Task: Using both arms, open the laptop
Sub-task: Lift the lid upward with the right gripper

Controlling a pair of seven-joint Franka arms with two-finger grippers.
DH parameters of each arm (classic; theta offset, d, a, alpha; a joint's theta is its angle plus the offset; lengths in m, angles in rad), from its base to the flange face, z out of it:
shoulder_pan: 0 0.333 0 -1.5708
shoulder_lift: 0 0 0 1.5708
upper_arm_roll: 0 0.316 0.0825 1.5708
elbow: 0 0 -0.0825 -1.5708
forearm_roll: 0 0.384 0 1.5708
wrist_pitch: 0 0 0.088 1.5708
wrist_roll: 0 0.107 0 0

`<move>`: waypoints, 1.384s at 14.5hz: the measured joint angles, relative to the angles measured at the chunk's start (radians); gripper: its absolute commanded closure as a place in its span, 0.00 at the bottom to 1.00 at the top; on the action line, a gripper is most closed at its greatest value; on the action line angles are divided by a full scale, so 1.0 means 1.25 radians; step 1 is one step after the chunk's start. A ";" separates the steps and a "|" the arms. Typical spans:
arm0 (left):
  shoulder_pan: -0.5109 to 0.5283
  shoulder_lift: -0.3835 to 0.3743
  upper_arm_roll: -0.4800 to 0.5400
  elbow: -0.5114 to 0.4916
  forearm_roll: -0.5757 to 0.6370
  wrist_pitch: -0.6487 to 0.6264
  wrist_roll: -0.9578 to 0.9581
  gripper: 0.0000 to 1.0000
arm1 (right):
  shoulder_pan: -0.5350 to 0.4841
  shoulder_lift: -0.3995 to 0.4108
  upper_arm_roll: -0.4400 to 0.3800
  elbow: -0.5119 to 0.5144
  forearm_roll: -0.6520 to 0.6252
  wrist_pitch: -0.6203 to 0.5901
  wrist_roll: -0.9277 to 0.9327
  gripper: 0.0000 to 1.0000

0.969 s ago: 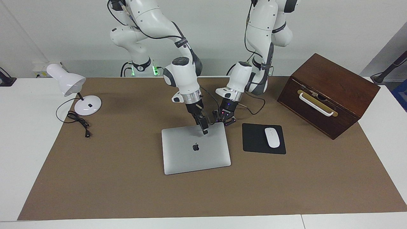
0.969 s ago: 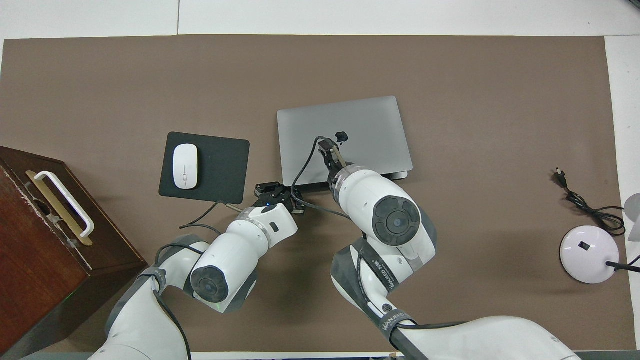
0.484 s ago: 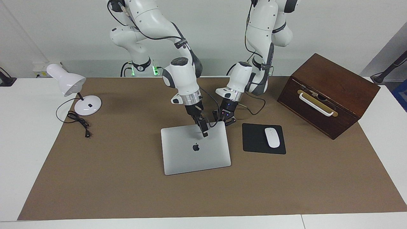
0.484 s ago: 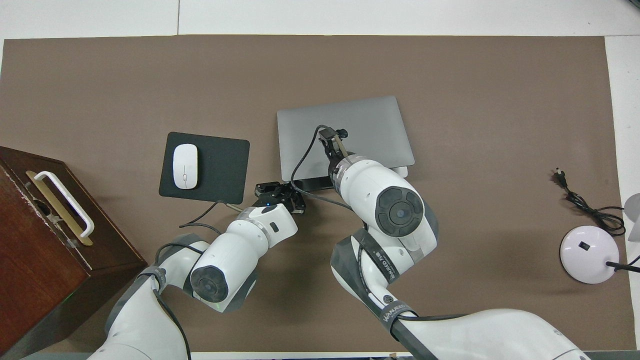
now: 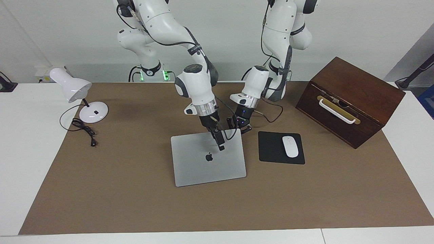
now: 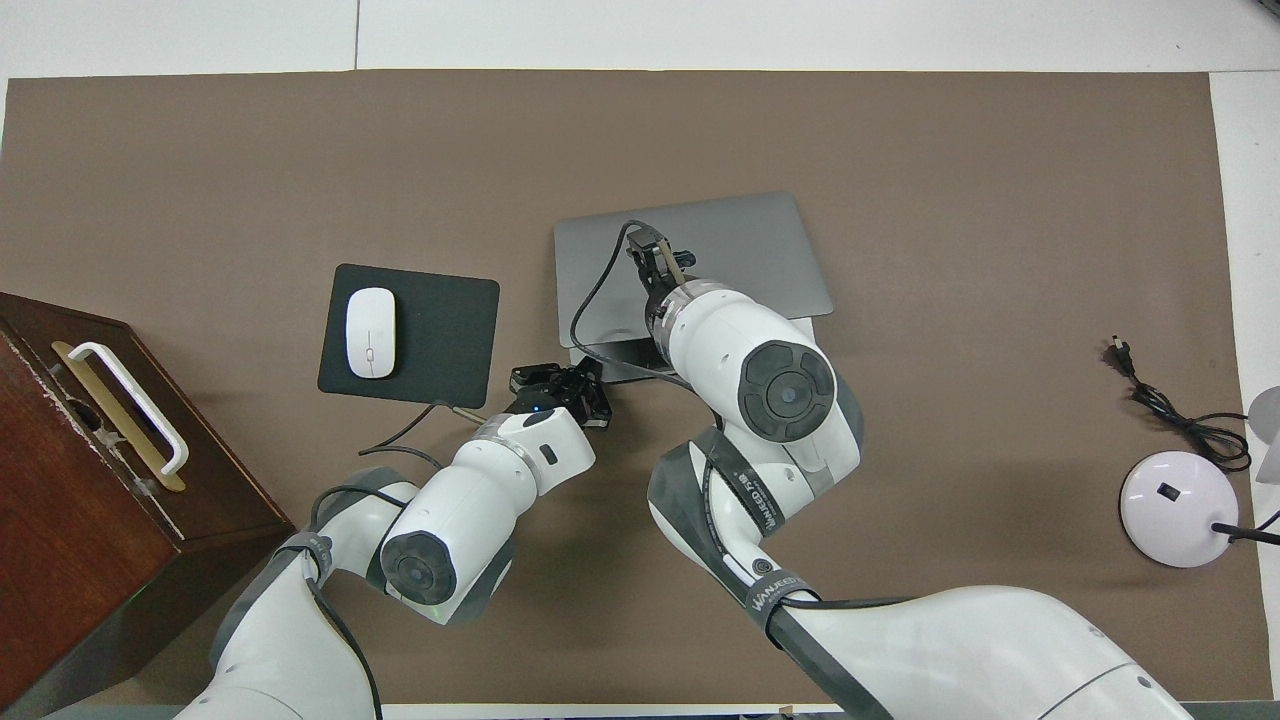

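Note:
The silver-grey laptop [image 5: 200, 166] lies mid-table, its lid with the dark apple logo tilted up a little at the edge nearer the robots. In the overhead view a strip of the laptop's [image 6: 740, 240] base shows under that raised edge. My right gripper [image 5: 221, 146] reaches over that edge just above the logo, and its dark fingers are open over the lid [image 6: 650, 243]. My left gripper [image 5: 239, 128] is shut, low at the laptop's robot-side corner toward the left arm's end [image 6: 560, 380]. I cannot tell if it touches the base.
A black mouse pad [image 5: 271, 149] with a white mouse [image 5: 290, 146] lies beside the laptop toward the left arm's end. A brown wooden box [image 5: 352, 91] with a white handle stands past it. A white desk lamp [image 5: 71, 88] and its cord [image 5: 83, 130] sit at the right arm's end.
The right gripper has moved away from the robots over the lid, and the lid's robot-side edge has risen, baring more of the base. The left gripper has stayed put.

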 measured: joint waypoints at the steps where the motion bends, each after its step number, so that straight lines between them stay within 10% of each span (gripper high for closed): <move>1: 0.000 0.000 0.000 0.000 0.000 0.000 0.000 1.00 | 0.000 0.004 0.000 0.017 0.000 -0.019 0.000 0.00; 20: 0.000 0.001 0.000 0.000 0.001 0.002 0.000 1.00 | -0.042 0.090 0.000 0.316 0.000 -0.280 0.000 0.00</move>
